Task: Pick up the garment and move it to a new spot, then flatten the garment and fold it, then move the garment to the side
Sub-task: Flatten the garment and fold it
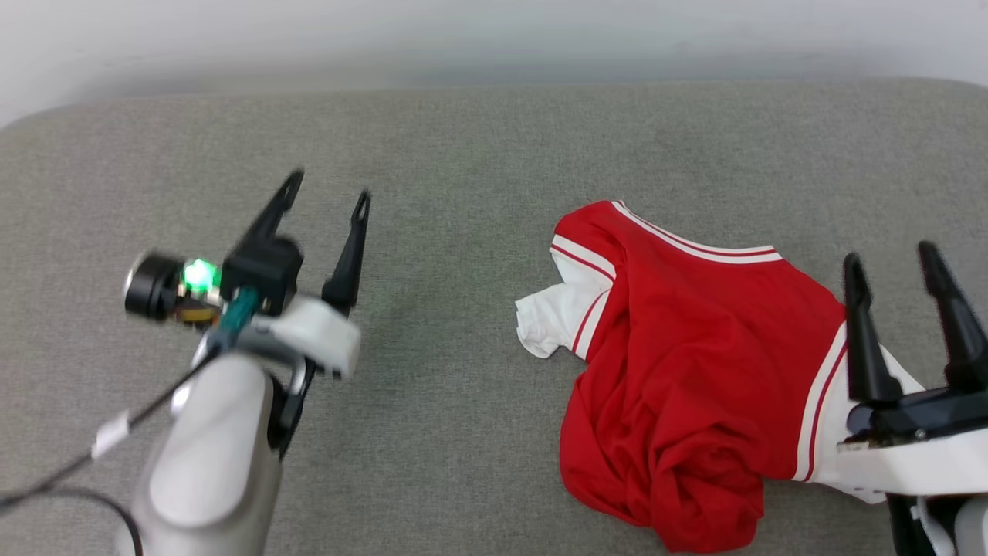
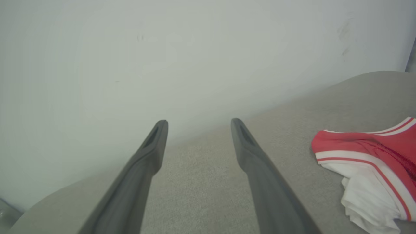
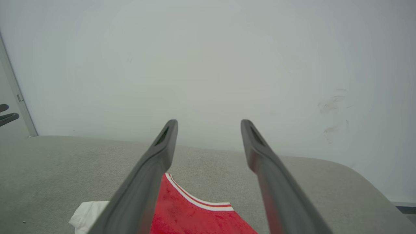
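Grey cloth table (image 1: pixel 463 147): left half & far strip bare, so there's a wide free lane betw. left jaws and garment (image 1: pixel 695 347). Garment = only obstacle on top, a low rumpled heap centre-right, folds bunched at its near edge, white sleeve (image 1: pixel 552 316) sticking out to its left. Bare strip beyond its collar runs up to wall (image 1: pixel 494 38), which closes off far side. Right jaws, spread wide w/ nothing betw. them, hang over garment's right edge; bare cloth past them to far right. Left jaws also wide, nothing betw. them, well apart from garment. Black cable (image 1: pixel 46 483) trails off left arm at near-left corner.
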`<state>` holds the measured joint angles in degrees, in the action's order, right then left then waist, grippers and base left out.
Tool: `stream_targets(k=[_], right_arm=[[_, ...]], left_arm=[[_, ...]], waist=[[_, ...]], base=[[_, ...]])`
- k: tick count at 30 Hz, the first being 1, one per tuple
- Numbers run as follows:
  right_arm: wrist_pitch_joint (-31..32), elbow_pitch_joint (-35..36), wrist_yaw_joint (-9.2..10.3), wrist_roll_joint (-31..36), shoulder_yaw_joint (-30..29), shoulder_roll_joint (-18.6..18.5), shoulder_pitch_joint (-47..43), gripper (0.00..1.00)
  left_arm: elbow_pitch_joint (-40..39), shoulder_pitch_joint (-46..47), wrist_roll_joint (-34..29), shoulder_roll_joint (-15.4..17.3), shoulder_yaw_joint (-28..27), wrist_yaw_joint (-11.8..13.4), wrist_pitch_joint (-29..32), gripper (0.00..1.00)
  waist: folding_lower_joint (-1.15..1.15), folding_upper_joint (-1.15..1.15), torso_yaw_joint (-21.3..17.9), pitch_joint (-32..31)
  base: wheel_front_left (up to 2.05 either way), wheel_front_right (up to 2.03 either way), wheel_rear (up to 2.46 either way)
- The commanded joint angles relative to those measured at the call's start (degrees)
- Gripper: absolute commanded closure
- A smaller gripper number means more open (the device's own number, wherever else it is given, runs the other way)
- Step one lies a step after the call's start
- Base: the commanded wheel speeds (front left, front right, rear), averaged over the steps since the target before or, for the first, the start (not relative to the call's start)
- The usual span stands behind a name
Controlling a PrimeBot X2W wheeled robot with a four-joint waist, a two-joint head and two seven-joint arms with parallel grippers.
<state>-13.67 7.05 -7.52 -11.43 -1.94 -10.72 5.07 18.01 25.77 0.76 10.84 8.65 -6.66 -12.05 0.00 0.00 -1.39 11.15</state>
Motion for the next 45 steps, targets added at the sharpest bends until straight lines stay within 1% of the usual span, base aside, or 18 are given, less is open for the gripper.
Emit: stream_targets(k=[1, 4, 6, 14, 18, 22, 23, 28, 30, 33, 38, 41, 45], right_arm=[[-0.41, 0.89, 0.06, 0.73, 0.36, 0.96, -1.42, 0.0], [-0.71, 1.61, 0.06, 1.51, 0.36, 1.92, -2.43, 0.0], [-0.86, 1.55, 0.06, 1.74, 0.56, 2.31, -2.47, 0.0], [-1.32, 1.4, 0.06, 3.16, 1.97, 2.86, 0.21, 0.0], [-1.46, 1.3, 0.06, 3.92, 2.5, 3.33, 1.45, 0.0], [-1.55, 0.9, 0.06, 4.51, 3.1, 3.63, 2.7, 0.0], [-1.55, 0.9, 0.06, 4.51, 3.1, 3.63, 2.7, 0.0], [-1.53, 1.18, 0.06, 4.89, 3.75, 4.05, 4.47, 0.0], [-1.52, 1.05, 0.06, 4.89, 4.07, 4.11, 5.16, 0.0], [-1.52, 0.81, 0.06, 4.71, 4.46, 4.24, 6.32, 0.0], [-1.52, -0.08, 0.06, 4.3, 5.45, 4.7, 8.12, 0.0], [-1.51, -0.68, 0.06, 4.27, 5.82, 4.91, 8.94, 0.0], [-1.52, -1.12, 0.06, 4.41, 6.18, 5.11, 10.0, 0.0]], left_arm=[[0.62, 4.03, 0.35, 1.11, 1.71, -0.42, 1.83, 0.0], [1.74, 10.05, 2.09, 2.35, 6.15, -0.7, 6.1, 0.0], [2.43, 14.61, 5.2, 3.62, 10.92, -0.67, 9.59, 0.0], [2.44, 32.0, 23.35, 9.83, 32.75, -0.7, 27.79, 0.0], [0.9, 39.53, 33.19, 12.04, 43.24, -0.7, 37.15, 0.0], [-0.33, 46.17, 40.69, 14.31, 52.09, -0.71, 45.17, 0.0], [-0.33, 46.17, 40.69, 14.31, 52.09, -0.71, 45.17, 0.0], [-2.54, 52.43, 49.62, 16.61, 61.71, -0.7, 55.25, 0.0], [-3.54, 53.42, 51.7, 17.02, 63.74, -0.71, 58.98, 0.0], [-5.14, 53.27, 52.06, 17.15, 64.62, -0.71, 62.94, 0.0], [-7.78, 47.5, 48.86, 16.93, 64.65, -0.71, 69.68, 0.0], [-8.77, 44.37, 46.92, 17.07, 64.75, -0.71, 71.69, 0.0], [-9.53, 40.97, 44.15, 18.08, 65.35, -0.72, 74.6, 0.0]], waist=[[0.0, 0.0, -0.47, 0.67], [0.0, 0.0, -1.06, 1.59], [0.0, 0.0, -1.53, 2.38], [0.0, 0.0, -3.55, 5.77], [0.0, 0.0, -4.5, 7.66], [0.0, 0.0, -5.6, 9.5], [0.0, 0.0, -5.6, 9.5], [0.0, 0.0, -6.88, 11.62], [0.0, 0.0, -7.37, 12.43], [0.0, 0.0, -8.1, 13.54], [0.0, 0.0, -9.68, 15.37], [0.0, 0.0, -10.33, 16.43], [0.0, 0.0, -10.94, 17.4]], base=[[0.0, 0.0, 0.0], [0.0, 0.0, 0.0], [0.0, 0.0, 0.0], [0.0, 0.0, 0.0], [0.0, 0.0, 0.0], [0.0, 0.0, 0.0], [0.0, 0.0, 0.0], [0.0, 0.0, 0.0], [0.0, 0.0, 0.0], [0.0, 0.0, 0.0], [0.0, 0.0, 0.0], [0.0, 0.0, 0.0], [0.0, 0.0, 0.0]])
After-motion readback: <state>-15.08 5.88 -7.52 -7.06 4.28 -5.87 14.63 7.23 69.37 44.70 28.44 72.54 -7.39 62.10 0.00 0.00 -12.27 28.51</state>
